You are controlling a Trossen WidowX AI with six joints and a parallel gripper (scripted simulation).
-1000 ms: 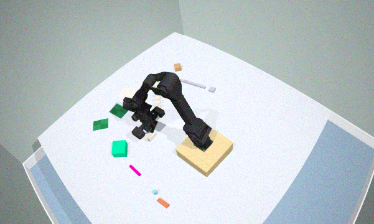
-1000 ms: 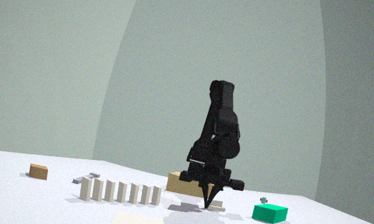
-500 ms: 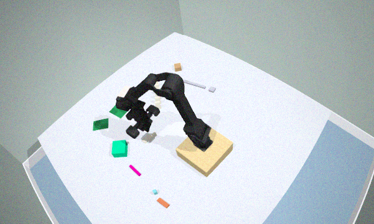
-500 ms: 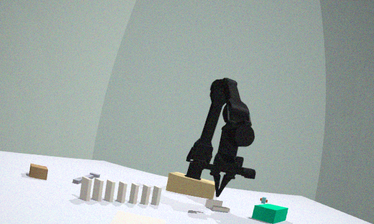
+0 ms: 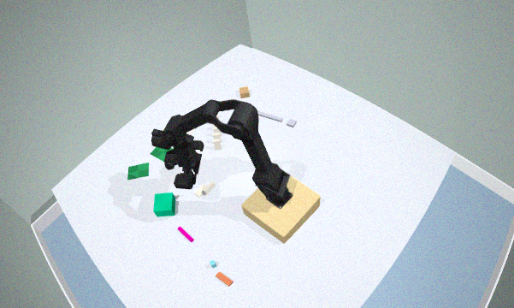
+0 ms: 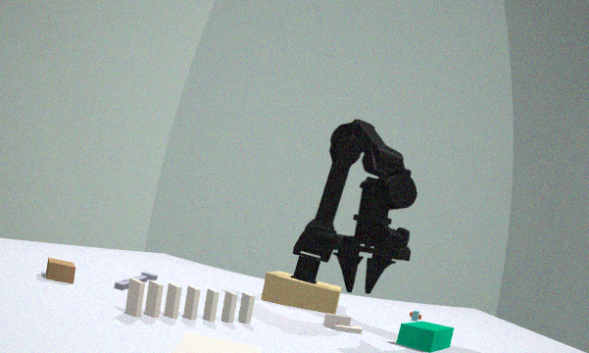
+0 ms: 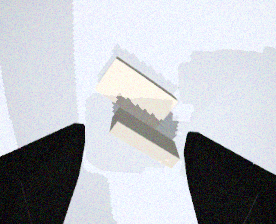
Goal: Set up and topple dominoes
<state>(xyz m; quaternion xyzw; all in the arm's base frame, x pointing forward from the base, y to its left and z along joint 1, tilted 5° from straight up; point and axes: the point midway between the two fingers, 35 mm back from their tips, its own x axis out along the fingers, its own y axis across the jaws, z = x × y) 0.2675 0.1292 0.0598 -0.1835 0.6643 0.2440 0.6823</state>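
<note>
A straight row of several cream dominoes (image 6: 192, 303) (image 5: 216, 140) stands upright and evenly spaced; the arm hides part of it in the top view. Two loose cream dominoes lie close together on the table, away from the row: one flat domino (image 7: 134, 85) and one domino (image 7: 145, 145) that looks to rest on its long narrow edge. My gripper (image 6: 359, 292) (image 7: 135, 138) is partly open and empty, pointing down above the loose pair. In the wrist view the pair shows between and ahead of the fingertips, at a slant to them.
A green block (image 5: 164, 204) (image 6: 423, 336) is near the loose pair. Green flat patches (image 5: 138, 171), a magenta bar (image 5: 186, 233), a cyan cube (image 5: 213, 263), an orange piece (image 5: 224, 279), a brown block (image 5: 244, 92) (image 6: 61, 271) and a grey bar (image 5: 270, 116) lie around. A cream sheet (image 6: 216, 344) is before the row.
</note>
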